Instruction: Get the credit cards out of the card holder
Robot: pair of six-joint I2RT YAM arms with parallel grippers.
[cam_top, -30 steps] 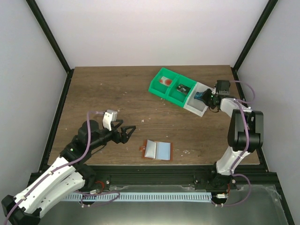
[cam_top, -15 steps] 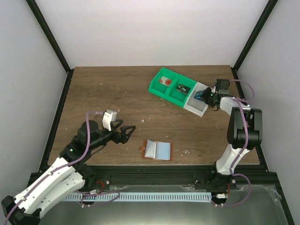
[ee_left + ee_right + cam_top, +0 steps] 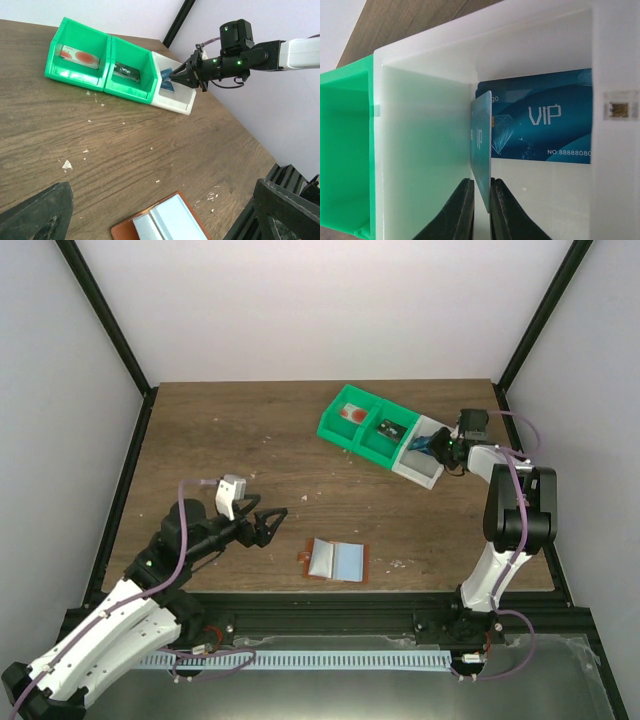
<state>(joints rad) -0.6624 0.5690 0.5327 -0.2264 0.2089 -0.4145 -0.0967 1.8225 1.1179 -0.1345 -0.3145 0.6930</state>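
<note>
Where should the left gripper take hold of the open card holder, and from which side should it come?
The card holder lies open and flat on the table, so it offers no upright wall; only a thin edge can be pinched. Probably take its left brown border, coming down from above and from the left: that edge is nearest the open left gripper.

Brown wooden tabletop point(image 3: 250, 440) lay open around the flat reddish-brown card holder point(image 3: 337, 560), approachable from above. Walls of the white plastic bin point(image 3: 418, 473) closely flanked the right gripper point(image 3: 437, 445), whose jaws stood slightly apart around a blue card point(image 3: 481, 145).
</note>
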